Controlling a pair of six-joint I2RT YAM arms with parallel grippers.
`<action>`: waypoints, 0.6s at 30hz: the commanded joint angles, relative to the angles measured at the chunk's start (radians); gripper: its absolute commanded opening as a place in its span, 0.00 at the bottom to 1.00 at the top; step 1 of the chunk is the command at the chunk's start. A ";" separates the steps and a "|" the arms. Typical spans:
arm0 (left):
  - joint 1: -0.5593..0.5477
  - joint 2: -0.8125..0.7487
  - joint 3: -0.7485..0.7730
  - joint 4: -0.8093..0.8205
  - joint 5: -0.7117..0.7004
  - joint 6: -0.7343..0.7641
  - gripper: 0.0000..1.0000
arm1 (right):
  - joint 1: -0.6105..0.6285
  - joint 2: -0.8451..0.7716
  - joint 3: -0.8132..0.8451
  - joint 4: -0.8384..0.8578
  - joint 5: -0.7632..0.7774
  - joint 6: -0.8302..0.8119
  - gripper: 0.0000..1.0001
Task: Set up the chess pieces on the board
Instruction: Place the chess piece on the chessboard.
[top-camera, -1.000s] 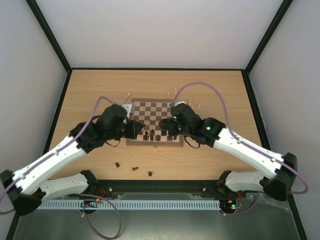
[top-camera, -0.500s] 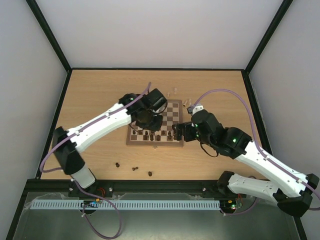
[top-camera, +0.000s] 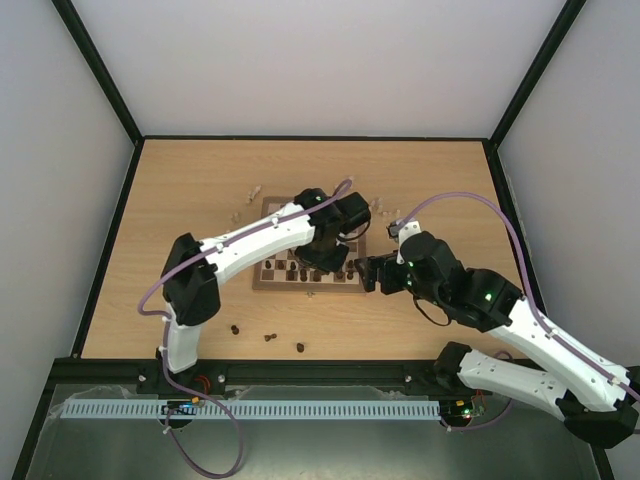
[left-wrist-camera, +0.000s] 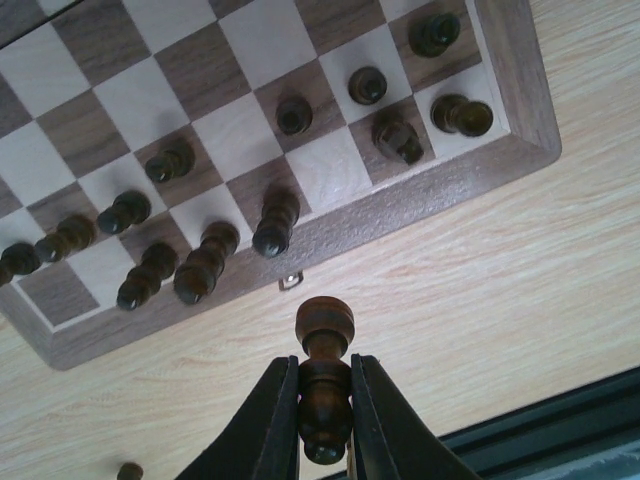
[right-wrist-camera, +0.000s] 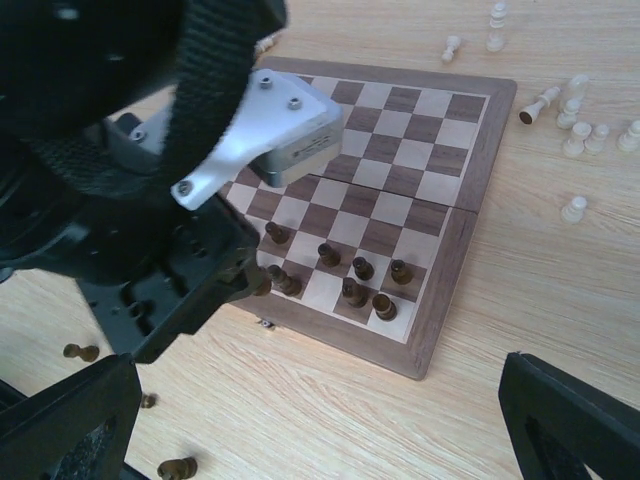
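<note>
- Our left gripper (left-wrist-camera: 325, 365) pinches a dark chess piece (left-wrist-camera: 324, 325), its base poking past the fingertips, just off the chessboard's (left-wrist-camera: 420, 200) near border.
- Our right gripper (right-wrist-camera: 320, 425) hangs with jaws spread wide, holding nothing.
- Dark chessmen (right-wrist-camera: 355, 270) stand on the board's near rows.
- Pale ones (right-wrist-camera: 580, 135) sit on the tabletop (right-wrist-camera: 560, 300) beside it.
</note>
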 joint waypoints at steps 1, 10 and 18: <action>-0.005 0.054 0.086 -0.042 -0.019 0.018 0.08 | -0.006 -0.041 -0.029 -0.038 0.004 0.000 0.98; -0.007 0.123 0.095 0.020 -0.032 0.035 0.08 | -0.006 -0.049 -0.035 -0.037 0.001 -0.004 0.99; 0.000 0.129 0.010 0.117 -0.026 0.044 0.08 | -0.006 -0.052 -0.040 -0.036 0.001 -0.004 0.98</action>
